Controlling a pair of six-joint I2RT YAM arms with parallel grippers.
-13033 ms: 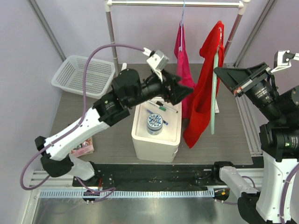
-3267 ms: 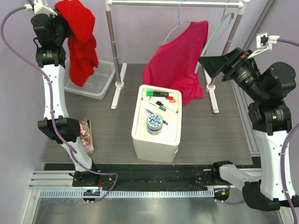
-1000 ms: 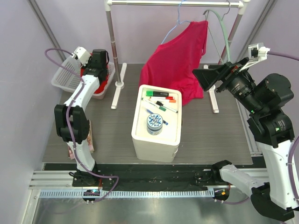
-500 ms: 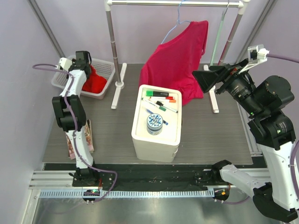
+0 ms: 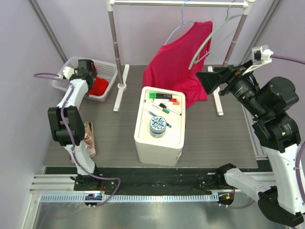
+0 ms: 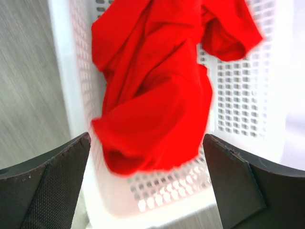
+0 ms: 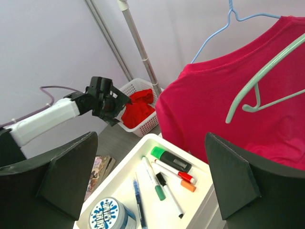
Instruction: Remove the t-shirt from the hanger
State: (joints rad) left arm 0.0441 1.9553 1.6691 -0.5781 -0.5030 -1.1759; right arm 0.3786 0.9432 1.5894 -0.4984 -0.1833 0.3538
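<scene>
A red t-shirt (image 6: 152, 90) lies crumpled in the white mesh basket (image 6: 238, 95) at the table's back left, also seen as the red t-shirt (image 5: 99, 87). My left gripper (image 6: 147, 183) hovers just above it, open, with nothing between its fingers; from above, the left gripper (image 5: 87, 67) is over the basket (image 5: 108, 65). A bare green hanger (image 5: 209, 38) hangs tilted on the rail (image 5: 157, 3). A magenta t-shirt (image 5: 178, 67) stays on a blue hanger (image 5: 183, 21). My right gripper (image 5: 204, 78) is open and empty, near the magenta shirt's right edge.
A white box (image 5: 159, 143) in the table's middle holds markers (image 7: 171, 162) and a round tin (image 5: 157, 125). A book (image 5: 88, 139) lies at the left by the arm. The rack's posts (image 5: 116, 52) stand behind the box.
My left gripper opened and let go of the red t-shirt, which now lies in the basket. The green hanger has swung to a tilt. The right arm barely moved.
</scene>
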